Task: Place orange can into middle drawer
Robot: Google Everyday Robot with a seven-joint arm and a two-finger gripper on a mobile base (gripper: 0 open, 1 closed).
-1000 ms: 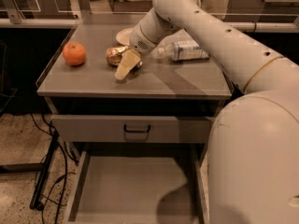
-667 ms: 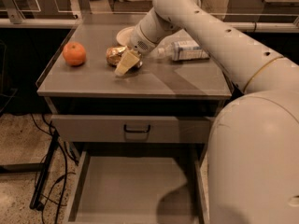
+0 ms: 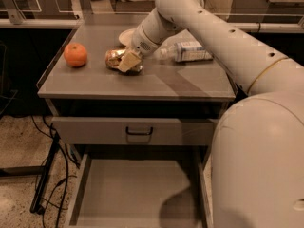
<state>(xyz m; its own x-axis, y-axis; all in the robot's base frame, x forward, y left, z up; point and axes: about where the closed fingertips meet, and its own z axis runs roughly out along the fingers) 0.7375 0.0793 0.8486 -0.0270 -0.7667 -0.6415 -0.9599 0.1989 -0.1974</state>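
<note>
The orange can (image 3: 113, 59) lies on its side on the grey table top (image 3: 142, 82), left of middle, shiny and wrinkled. My gripper (image 3: 129, 61) is down at the can's right end, touching or overlapping it, with the arm reaching in from the upper right. The middle drawer (image 3: 137, 194) is pulled out below the table front. Its flat grey floor is bare, and my arm's shadow falls on its right part.
A round orange fruit (image 3: 75, 54) sits left of the can. A clear plastic bottle (image 3: 187, 51) with a white label lies right of the gripper, and a white plate (image 3: 127, 35) sits behind it. A shut drawer front with a black handle (image 3: 139, 131) is above the open drawer. Cables (image 3: 45, 189) lie on the floor at the left.
</note>
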